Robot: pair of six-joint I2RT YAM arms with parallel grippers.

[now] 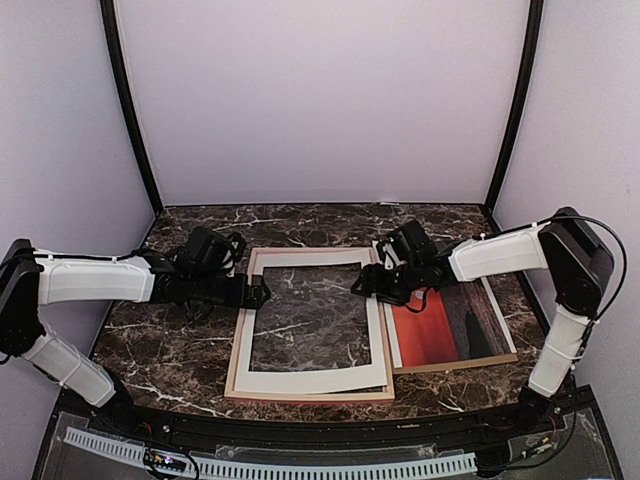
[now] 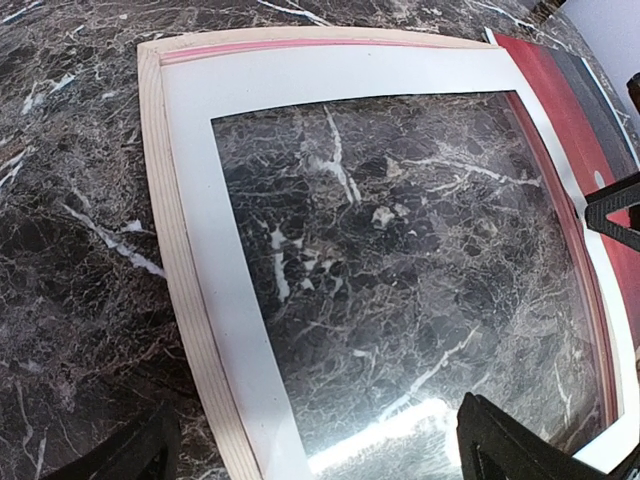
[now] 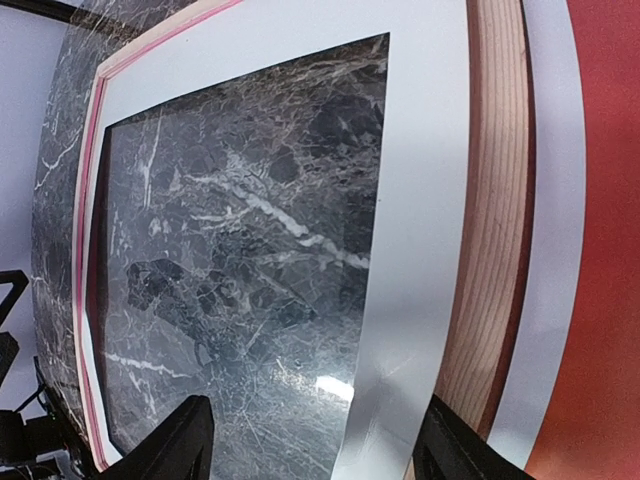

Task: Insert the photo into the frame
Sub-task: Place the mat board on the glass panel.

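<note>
The frame (image 1: 238,350) lies flat in the middle of the table, pale wood side up, with a pink edge showing along its rails. A white mat board (image 1: 310,381) rests inside it, over a glossy pane. The photo (image 1: 440,330), red-orange with a dark part, lies just right of the frame on a brown board. My left gripper (image 1: 262,291) is open, low over the frame's left rail (image 2: 165,200) and the mat (image 2: 210,220). My right gripper (image 1: 362,284) is open over the right rail (image 3: 490,200) and mat strip (image 3: 420,200), holding nothing. The photo (image 3: 610,200) lies beside it.
The dark marble table (image 1: 170,350) ends at a black front edge near the arm bases. Pale walls close in the back and both sides. The brown backing board (image 1: 460,365) sticks out under the photo's near edge.
</note>
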